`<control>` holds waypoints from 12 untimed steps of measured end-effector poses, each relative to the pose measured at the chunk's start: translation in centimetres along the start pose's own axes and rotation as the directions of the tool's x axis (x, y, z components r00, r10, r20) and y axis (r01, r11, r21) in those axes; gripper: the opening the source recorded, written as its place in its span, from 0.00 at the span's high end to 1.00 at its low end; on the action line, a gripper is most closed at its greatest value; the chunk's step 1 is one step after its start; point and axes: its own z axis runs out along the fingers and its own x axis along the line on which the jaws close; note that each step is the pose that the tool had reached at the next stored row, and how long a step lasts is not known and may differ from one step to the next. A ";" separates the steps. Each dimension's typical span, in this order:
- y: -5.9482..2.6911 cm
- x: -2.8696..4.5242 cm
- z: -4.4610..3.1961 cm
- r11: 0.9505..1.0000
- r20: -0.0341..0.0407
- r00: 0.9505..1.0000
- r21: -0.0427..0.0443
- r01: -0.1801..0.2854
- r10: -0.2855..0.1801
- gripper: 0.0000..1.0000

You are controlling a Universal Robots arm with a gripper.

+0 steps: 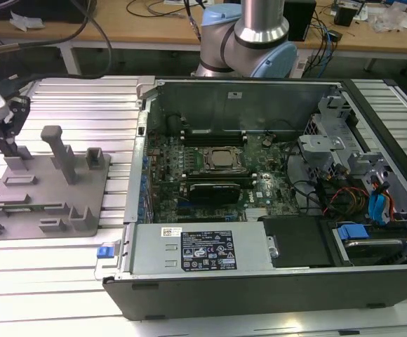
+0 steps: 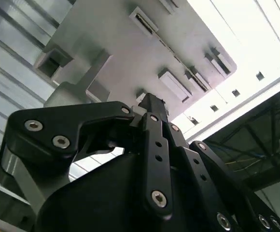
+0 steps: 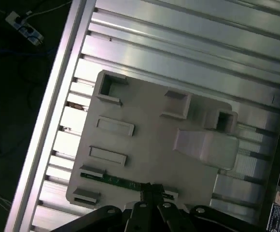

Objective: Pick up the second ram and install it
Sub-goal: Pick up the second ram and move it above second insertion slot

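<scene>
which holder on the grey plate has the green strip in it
The long slot at the plate's edge by the gripper: the second ram lies in it. The other holders on the grey plate look bare in the first wrist view.

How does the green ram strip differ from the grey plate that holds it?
The ram strip is green, long and thin; the grey plate is pale, broad and bears upright posts. The strip stands on edge; the plate lies flat on the ribbed table.
</scene>
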 end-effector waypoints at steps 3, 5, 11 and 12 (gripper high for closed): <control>0.01 0.00 0.02 0.995 -0.004 0.995 -0.002 0.096 -0.096 0.92; 0.03 -0.02 0.04 0.986 -0.007 0.986 -0.004 0.165 -0.165 0.92; 0.05 -0.01 0.10 0.946 -0.013 0.945 -0.009 0.325 -0.325 0.92; 0.04 -0.01 0.12 0.927 -0.015 0.927 -0.010 0.374 -0.374 0.92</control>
